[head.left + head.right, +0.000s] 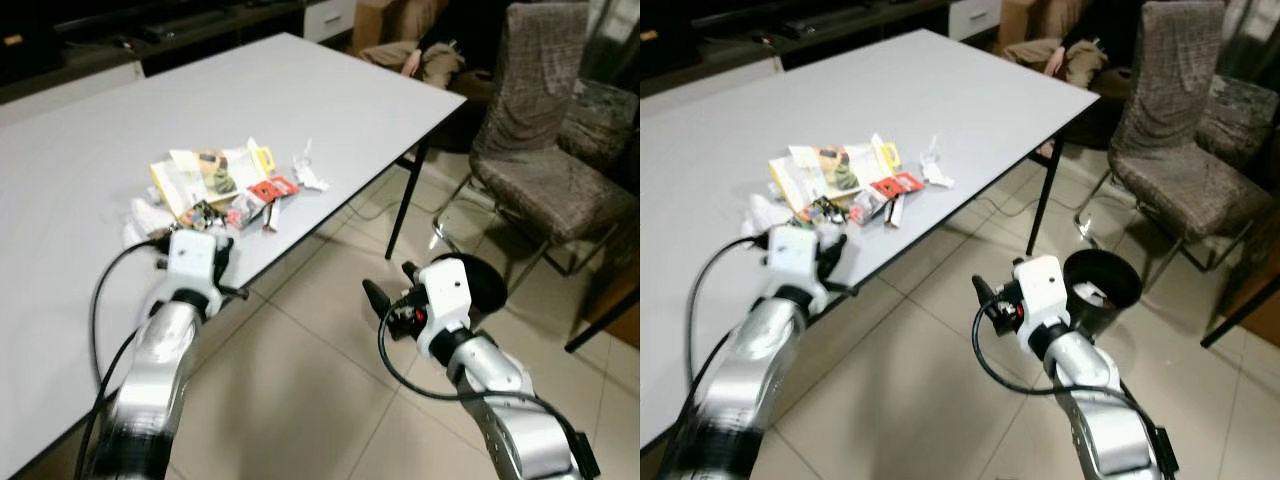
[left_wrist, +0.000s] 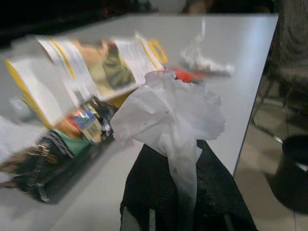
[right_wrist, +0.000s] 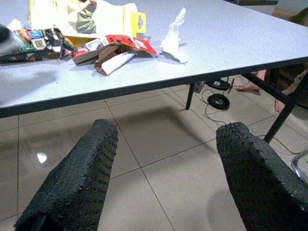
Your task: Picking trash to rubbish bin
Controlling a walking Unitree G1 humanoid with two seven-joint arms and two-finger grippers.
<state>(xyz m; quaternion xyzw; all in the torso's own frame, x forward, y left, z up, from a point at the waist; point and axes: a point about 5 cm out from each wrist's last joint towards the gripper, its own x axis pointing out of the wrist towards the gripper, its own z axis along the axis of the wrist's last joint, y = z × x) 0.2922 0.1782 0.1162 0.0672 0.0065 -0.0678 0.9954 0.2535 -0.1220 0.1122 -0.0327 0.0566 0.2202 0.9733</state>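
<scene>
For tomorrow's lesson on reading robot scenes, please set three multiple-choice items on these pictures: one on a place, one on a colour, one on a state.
1. Where does the rubbish bin stand?
A. On the table
B. On the tiled floor beside the right gripper
C. On the chair

2. What colour is the table top?
A. Light grey
B. Red
C. Green

3. What is the left gripper doing?
A. Holding a yellow packet
B. Hanging open over the floor
C. Shut on a white crumpled tissue

Answers:
1 B: the black bin sits on the tiles near the right gripper.
2 A: the bare top is pale grey.
3 C: the white crumpled tissue is pinched between its fingers in the left wrist view.
</scene>
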